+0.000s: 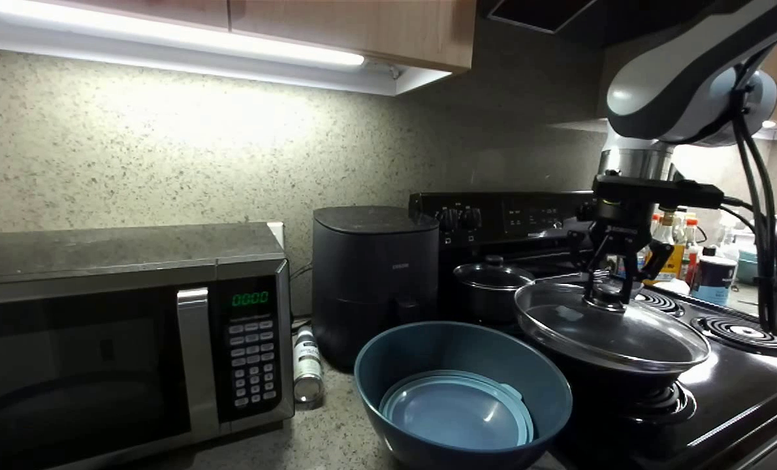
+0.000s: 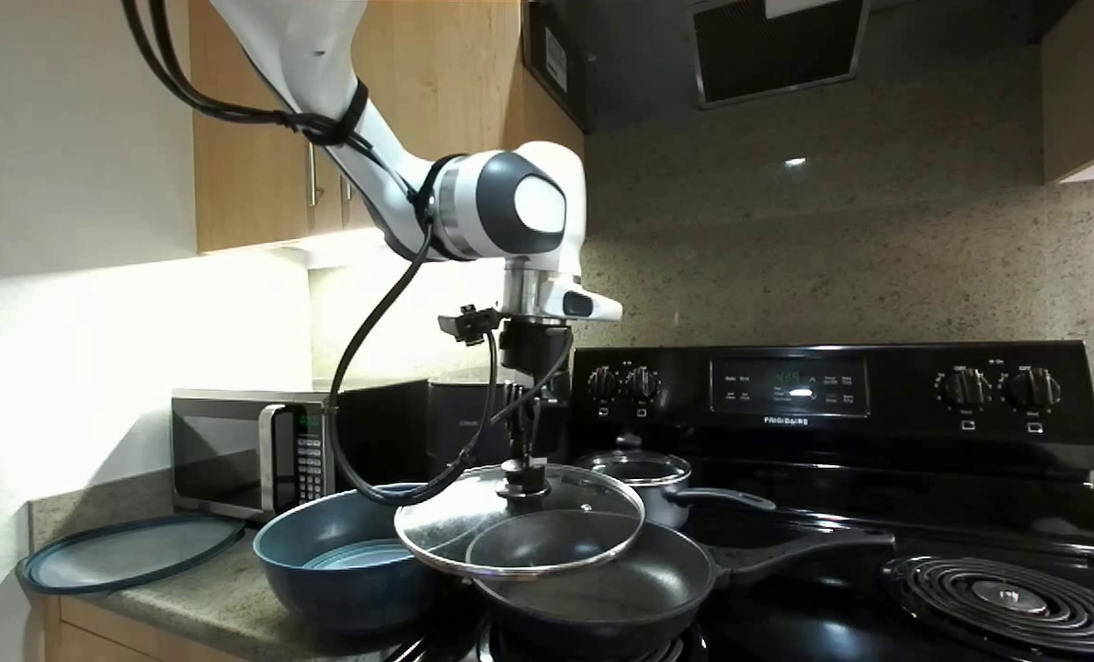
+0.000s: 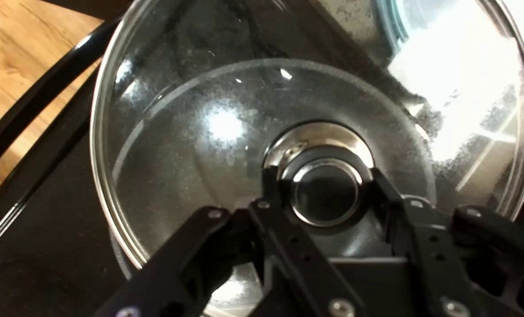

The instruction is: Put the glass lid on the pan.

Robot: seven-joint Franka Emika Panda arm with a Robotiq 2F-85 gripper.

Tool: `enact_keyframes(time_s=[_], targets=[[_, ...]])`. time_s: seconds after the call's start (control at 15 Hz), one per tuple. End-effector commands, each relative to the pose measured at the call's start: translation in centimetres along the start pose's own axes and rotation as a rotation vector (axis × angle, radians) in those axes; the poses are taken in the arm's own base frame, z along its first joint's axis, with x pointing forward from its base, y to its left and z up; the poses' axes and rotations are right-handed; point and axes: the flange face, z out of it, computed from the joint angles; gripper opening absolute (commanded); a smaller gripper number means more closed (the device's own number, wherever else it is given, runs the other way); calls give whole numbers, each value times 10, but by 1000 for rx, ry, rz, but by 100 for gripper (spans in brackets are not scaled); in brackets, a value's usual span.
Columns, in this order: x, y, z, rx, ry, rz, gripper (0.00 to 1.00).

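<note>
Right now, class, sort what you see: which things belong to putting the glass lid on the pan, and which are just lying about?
Belong to the job:
glass lid, held by its knob
pan
gripper

Just lying about:
blue bowl
lidded pot
microwave
air fryer
bottles

The desk (image 1: 343,427) is a speckled, greyish counter. On it stand a microwave (image 1: 127,346) and a dark air fryer (image 1: 372,287); between them sits a small cylindrical container (image 1: 308,365). In front of the air fryer rests a big blue bowl (image 1: 441,346), and a flat round blue-rimmed cover (image 2: 133,554) lies near the microwave. Alongside, the black stove top (image 2: 827,616) carries the pan (image 2: 643,588) on a coil burner (image 1: 676,403), with a smaller pot (image 2: 672,507) near it. Beyond the stove top, more desk bears a cluster of bottles (image 1: 691,248).
</note>
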Motion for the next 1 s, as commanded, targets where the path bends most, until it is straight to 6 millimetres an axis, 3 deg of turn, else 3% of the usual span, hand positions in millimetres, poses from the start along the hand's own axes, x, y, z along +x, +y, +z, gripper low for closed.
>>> enact_keyframes(time_s=[0.0, 0.2, 0.27, 0.73, 0.8, 0.93], targets=[[8, 10, -1, 11, -6, 31, 50], [15, 19, -1, 18, -13, 61, 50], [18, 14, 3, 35, -5, 81, 25], [46, 13, 34, 28, -9, 182, 25], [38, 15, 41, -3, -16, 138, 50], [43, 14, 40, -1, -12, 154, 50]])
